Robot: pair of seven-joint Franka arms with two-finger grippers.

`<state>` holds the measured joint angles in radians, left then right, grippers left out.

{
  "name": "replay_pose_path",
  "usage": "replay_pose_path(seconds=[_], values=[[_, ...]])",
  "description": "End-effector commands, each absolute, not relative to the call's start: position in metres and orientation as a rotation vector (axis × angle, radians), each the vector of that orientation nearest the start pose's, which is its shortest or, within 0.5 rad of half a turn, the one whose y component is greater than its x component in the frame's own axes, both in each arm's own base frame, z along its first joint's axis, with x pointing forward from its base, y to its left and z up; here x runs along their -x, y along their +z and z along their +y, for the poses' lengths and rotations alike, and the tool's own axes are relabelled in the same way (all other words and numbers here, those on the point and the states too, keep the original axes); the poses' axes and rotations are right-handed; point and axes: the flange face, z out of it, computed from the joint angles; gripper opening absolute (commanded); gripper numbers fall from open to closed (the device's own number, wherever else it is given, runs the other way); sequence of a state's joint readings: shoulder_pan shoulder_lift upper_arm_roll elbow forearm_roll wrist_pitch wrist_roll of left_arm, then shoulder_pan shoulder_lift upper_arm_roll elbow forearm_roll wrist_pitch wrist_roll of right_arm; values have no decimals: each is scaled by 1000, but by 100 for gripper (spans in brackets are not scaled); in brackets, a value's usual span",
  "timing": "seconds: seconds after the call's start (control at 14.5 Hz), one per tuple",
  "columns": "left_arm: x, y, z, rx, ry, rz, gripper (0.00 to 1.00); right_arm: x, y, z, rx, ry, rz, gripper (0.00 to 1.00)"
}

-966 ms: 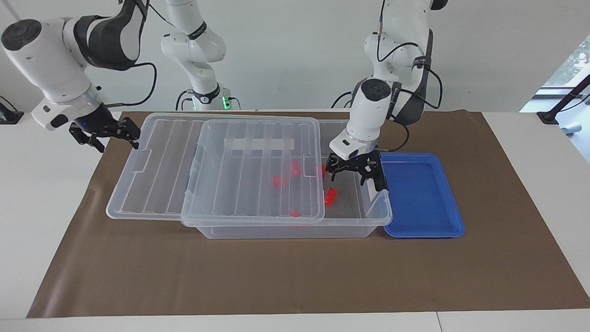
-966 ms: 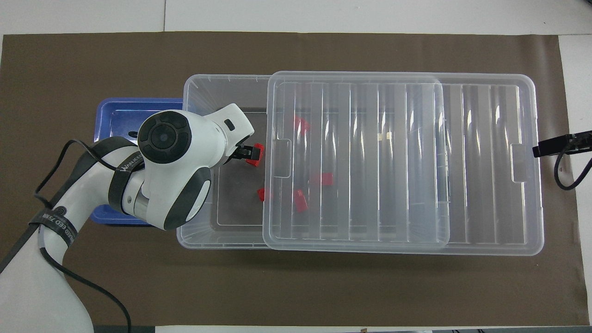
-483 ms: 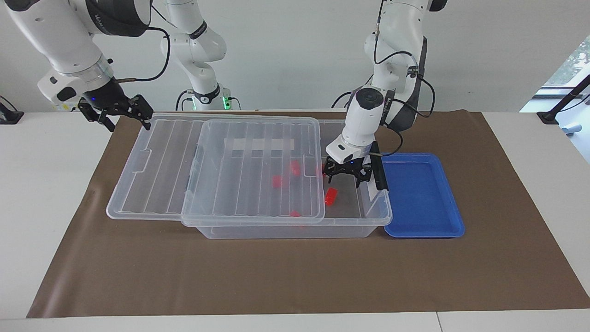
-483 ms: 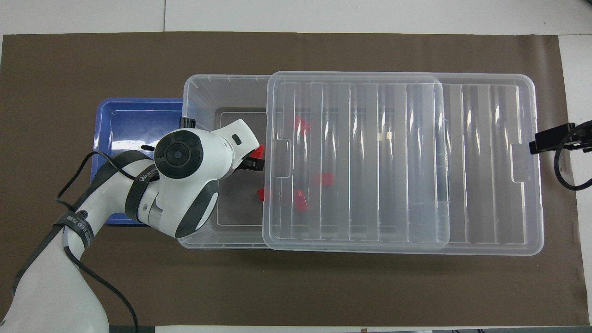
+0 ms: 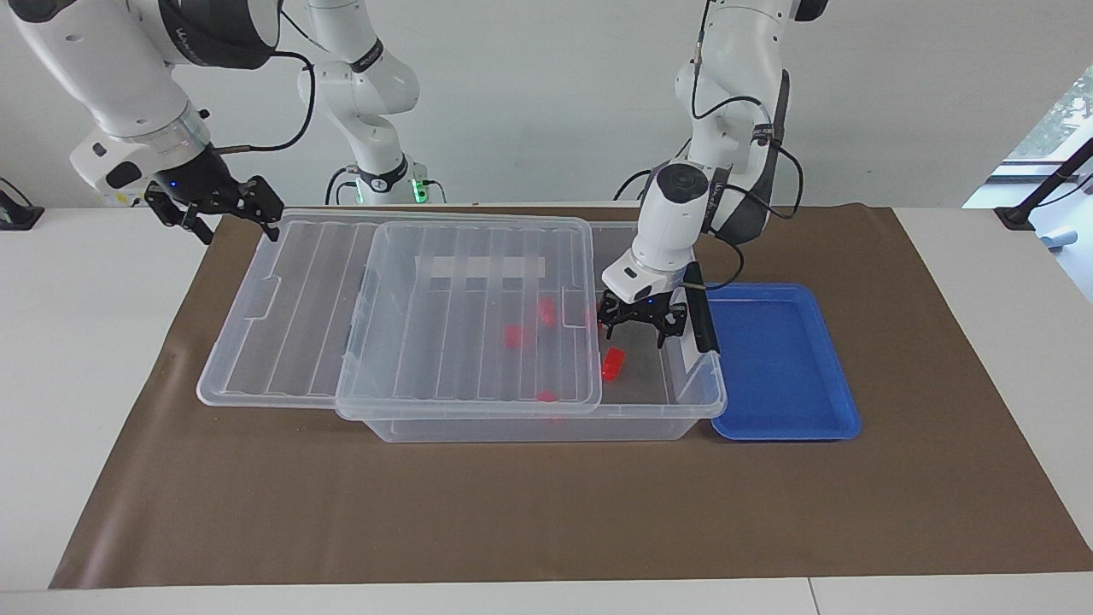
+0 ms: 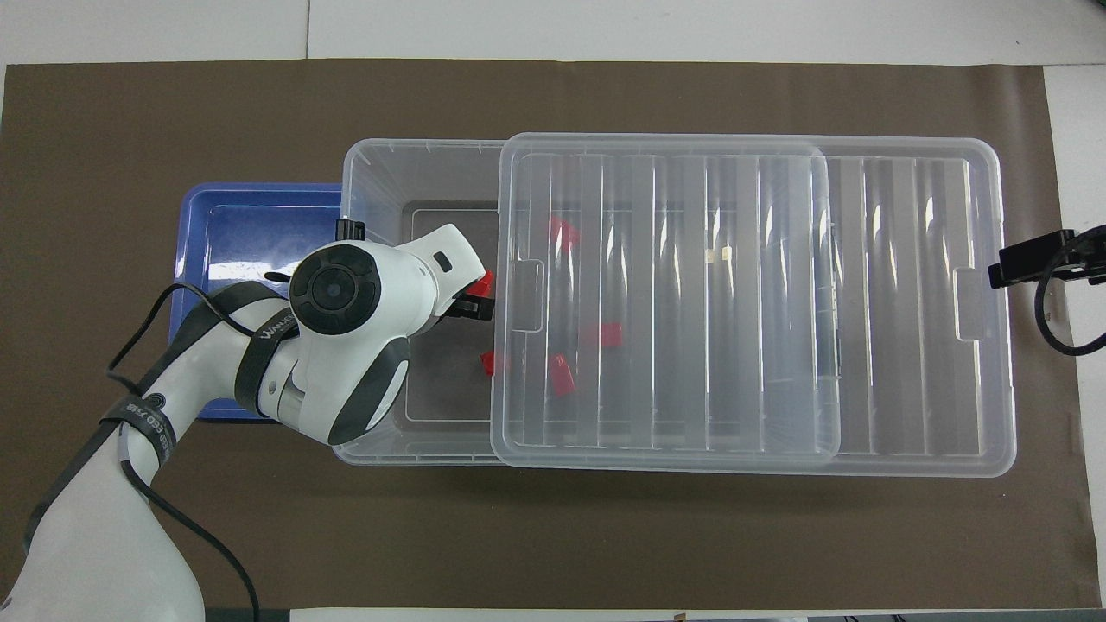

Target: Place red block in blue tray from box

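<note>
The clear box (image 5: 702,395) lies mid-table with its ribbed lid (image 5: 427,325) slid toward the right arm's end, so the end beside the blue tray (image 5: 781,359) is uncovered. One red block (image 5: 612,363) lies in that uncovered part; it also shows in the overhead view (image 6: 486,278). Several more red blocks (image 5: 512,336) lie under the lid. My left gripper (image 5: 636,331) is open and empty, low inside the box's open end, just above and beside the uncovered block. My right gripper (image 5: 224,213) is open and empty, up by the lid's corner.
A black clip handle (image 5: 700,320) sits on the box's end wall next to the left gripper. A brown mat (image 5: 546,512) covers the table. A third white arm (image 5: 367,94) stands at the robots' edge. The blue tray (image 6: 251,225) holds nothing.
My left gripper has gone down into the box's open end and shifted toward the lid's edge. My right gripper has risen and moved in toward the lid. The blocks have not moved.
</note>
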<state>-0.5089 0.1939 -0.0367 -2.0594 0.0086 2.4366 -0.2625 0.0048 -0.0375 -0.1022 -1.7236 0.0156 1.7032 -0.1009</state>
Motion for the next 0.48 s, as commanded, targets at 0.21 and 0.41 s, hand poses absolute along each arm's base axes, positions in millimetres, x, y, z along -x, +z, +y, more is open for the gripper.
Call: replay_pose_path(seconds=[0.21,0.41], values=[[-504,331,-329,3174,-321,506,100,-540,521,-53,3109,-81,120,100],[-504,327,-335,3179,-346,514,100,-540,492,-73,3118,-77,34,100]])
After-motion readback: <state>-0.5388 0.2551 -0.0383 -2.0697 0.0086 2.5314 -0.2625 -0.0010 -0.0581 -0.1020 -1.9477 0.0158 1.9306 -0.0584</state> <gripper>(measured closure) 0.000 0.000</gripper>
